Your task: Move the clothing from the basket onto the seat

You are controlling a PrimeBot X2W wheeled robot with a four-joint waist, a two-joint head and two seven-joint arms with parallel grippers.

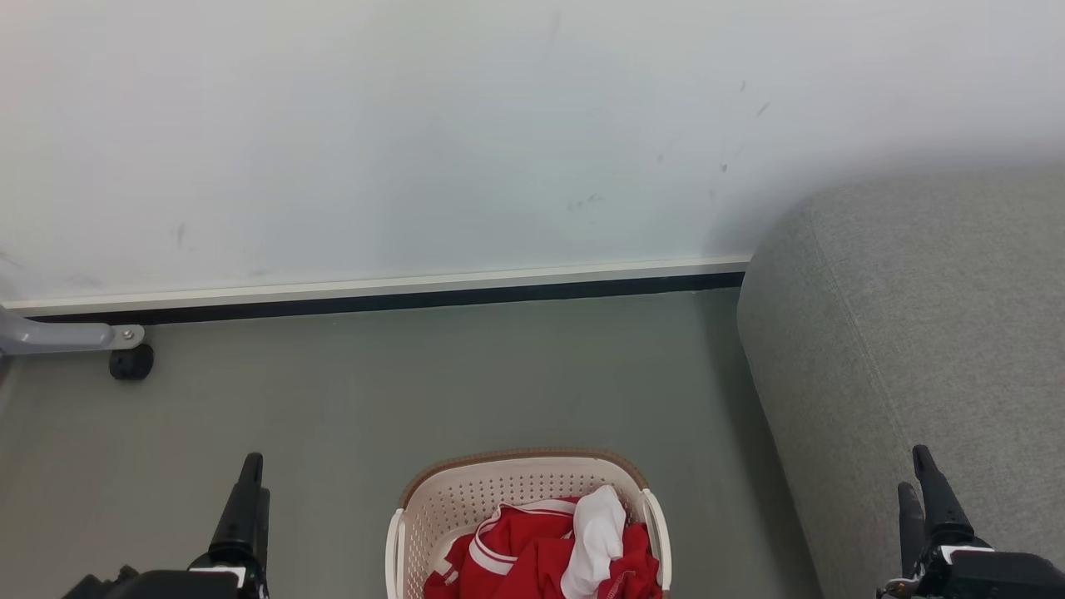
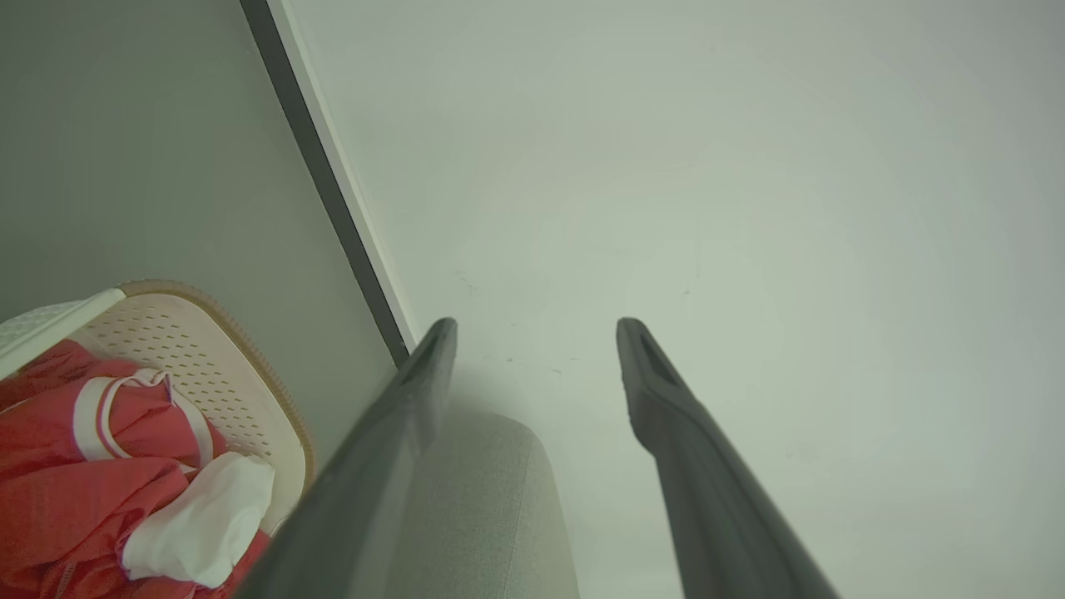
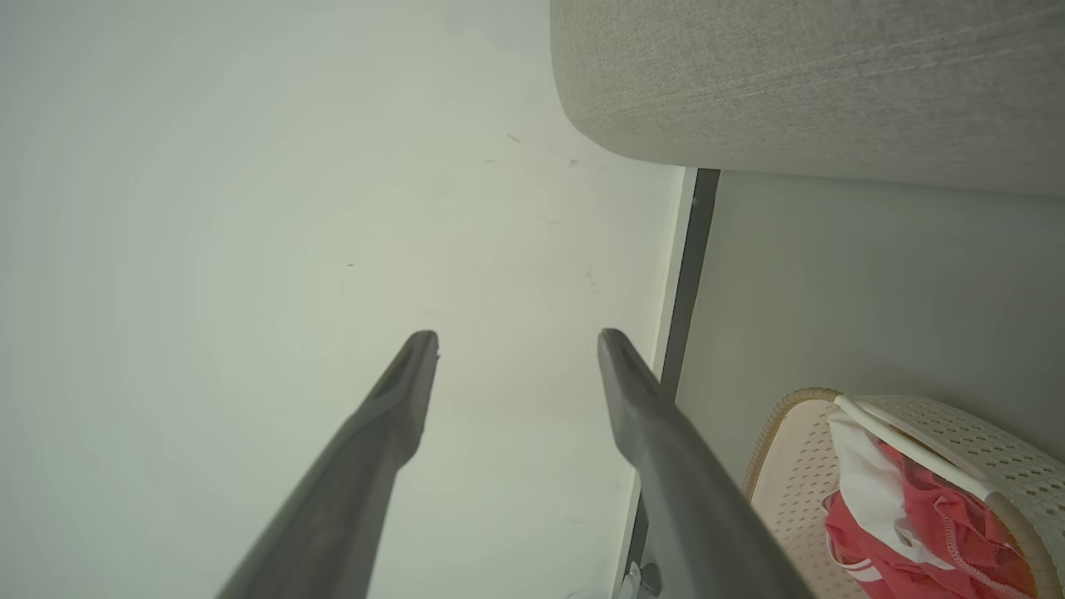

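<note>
left pincer [image 2: 539,333], right pincer [image 3: 517,339]: jaws spread wide, holding nothing, raised either side of the basket [image 1: 466,499], seemingly poised for a first reach | clothing [image 1: 532,557]: red-and-white heap inside basket on floor [image 1: 416,391] | seat [image 1: 915,333]: just right of basket, so the carry looks short

Left hand [image 2: 537,324], right hand [image 3: 517,334] — both agape.

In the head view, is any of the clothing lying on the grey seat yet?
No: the clothing lies heaped inside the basket, and the seat stands apart to its right.
</note>
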